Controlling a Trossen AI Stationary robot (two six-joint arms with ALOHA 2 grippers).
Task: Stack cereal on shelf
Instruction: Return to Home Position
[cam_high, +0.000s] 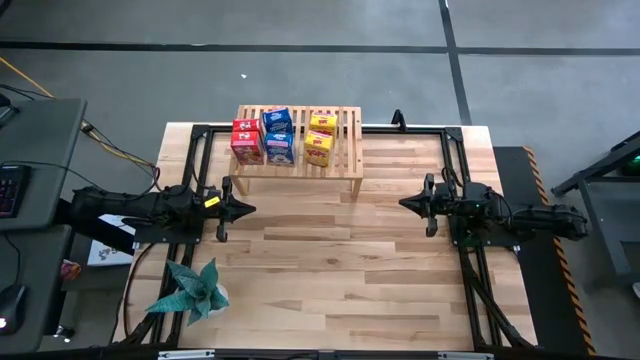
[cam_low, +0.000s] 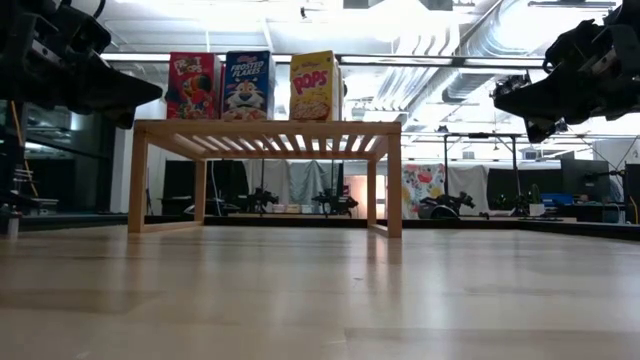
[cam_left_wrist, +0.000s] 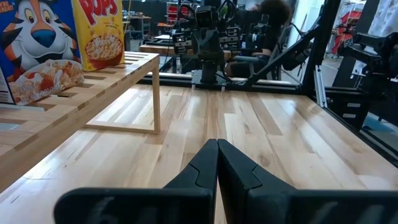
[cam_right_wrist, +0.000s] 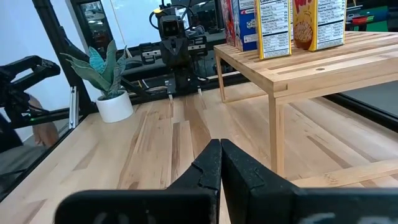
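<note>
The light-wood shelf (cam_high: 300, 152) stands on its legs at the table's far edge. Several small cereal boxes stand upright on its slatted top, in pairs: red (cam_high: 246, 140), blue (cam_high: 279, 135) and yellow (cam_high: 320, 137). The low view shows a red (cam_low: 192, 86), a blue (cam_low: 247, 85) and a yellow box (cam_low: 314, 85) side by side. My left gripper (cam_high: 250, 210) hovers shut at the table's left, pointing level toward the right. My right gripper (cam_high: 403, 203) hovers shut at the table's right, facing it. Both are nearer than the shelf and hold nothing.
A teal spiky plant in a white pot (cam_high: 195, 290) stands at the table's near left corner. A black frame (cam_high: 200, 135) runs along the table's edges. Bare plank tabletop (cam_high: 330, 260) lies between the two grippers and in front of the shelf.
</note>
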